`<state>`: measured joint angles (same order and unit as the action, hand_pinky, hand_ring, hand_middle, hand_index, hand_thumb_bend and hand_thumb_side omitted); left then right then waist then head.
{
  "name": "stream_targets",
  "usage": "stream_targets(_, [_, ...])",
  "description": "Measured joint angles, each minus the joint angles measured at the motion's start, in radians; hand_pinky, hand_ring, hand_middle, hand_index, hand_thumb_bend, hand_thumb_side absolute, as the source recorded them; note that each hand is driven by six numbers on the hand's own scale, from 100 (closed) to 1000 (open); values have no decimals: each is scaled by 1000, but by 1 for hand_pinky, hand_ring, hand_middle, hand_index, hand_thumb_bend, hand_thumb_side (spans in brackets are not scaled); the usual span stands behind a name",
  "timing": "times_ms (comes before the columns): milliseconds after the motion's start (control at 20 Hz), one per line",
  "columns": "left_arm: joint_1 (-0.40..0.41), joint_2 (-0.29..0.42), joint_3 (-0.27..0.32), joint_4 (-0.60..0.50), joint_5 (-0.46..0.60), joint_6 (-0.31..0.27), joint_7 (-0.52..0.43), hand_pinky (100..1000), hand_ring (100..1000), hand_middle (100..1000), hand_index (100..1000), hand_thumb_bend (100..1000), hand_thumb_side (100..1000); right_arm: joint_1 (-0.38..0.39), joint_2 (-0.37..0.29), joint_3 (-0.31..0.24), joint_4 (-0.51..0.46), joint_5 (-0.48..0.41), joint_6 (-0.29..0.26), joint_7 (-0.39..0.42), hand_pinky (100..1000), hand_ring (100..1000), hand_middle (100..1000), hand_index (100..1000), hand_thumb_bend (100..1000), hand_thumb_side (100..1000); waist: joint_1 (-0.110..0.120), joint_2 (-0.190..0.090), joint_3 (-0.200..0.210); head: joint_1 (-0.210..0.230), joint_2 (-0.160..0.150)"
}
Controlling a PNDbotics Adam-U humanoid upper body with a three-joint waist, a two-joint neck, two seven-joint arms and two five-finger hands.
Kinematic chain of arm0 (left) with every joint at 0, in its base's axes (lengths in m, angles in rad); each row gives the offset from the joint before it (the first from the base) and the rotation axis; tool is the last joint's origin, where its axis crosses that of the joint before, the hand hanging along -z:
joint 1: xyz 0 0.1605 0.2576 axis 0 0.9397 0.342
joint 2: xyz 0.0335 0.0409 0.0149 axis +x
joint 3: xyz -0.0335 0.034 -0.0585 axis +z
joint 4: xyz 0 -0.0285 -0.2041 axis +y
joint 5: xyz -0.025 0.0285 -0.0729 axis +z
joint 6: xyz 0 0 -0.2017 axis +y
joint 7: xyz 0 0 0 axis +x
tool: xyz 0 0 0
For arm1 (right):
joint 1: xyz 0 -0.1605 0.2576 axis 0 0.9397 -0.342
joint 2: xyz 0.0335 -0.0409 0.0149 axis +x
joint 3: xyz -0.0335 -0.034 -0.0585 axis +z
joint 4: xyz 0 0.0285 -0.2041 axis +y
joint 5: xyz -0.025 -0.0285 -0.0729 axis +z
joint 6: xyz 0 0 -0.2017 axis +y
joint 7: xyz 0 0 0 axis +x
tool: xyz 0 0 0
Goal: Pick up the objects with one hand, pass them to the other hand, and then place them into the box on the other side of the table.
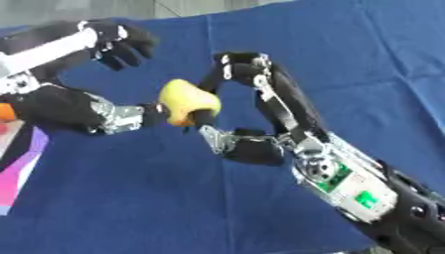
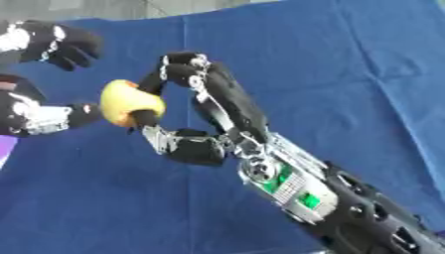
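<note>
A yellow, rounded fruit-like object [image 1: 187,101] hangs above the blue cloth at the centre left. My right hand [image 1: 257,149] reaches in from the lower right and is shut on it: the fingers arch over and meet its upper right side, and the thumb presses it from below. My left hand [image 1: 61,106] comes in from the left edge. Its thumb tip touches the object's left side, while its fingers [image 1: 126,42] are held up and away, well above the object and not closed round it.
A blue cloth [image 1: 347,74] covers the table. At the lower left edge lies a pink and purple box side [image 1: 22,163], with a small orange thing [image 1: 4,111] just above it. Grey floor shows along the top edge.
</note>
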<state>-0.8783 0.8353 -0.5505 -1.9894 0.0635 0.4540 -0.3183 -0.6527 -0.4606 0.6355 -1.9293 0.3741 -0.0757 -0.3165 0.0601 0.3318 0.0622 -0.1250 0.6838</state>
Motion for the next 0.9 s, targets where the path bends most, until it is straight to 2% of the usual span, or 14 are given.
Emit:
stream_targets(200, [0,0,-1,0,8,-5,-46,832,813,802,914,423,564,-2,0,0,-11,-7,-1,3,824,582,448,567,100,100,0,0,0,0,1])
stream_targets(450, [0,0,-11,0,-4,31,-70,831,814,803,903,333,551,-7,0,0,-33,-18,1,13,825,582,448,568,100,100,-1,0,-2,1,1])
stream_targets(700, [-8,-15,-30,-2,-28,72,-65,825,808,794,898,308,556,-8,-1,0,-38,-26,2,25,826,582,449,568,100,100,0,0,-4,4,0])
stream_targets(900, [-17,-31,-36,-2,-26,76,-48,825,803,764,882,294,546,-8,-4,0,-38,-32,-6,34,827,582,449,569,100,100,0,0,-4,4,0])
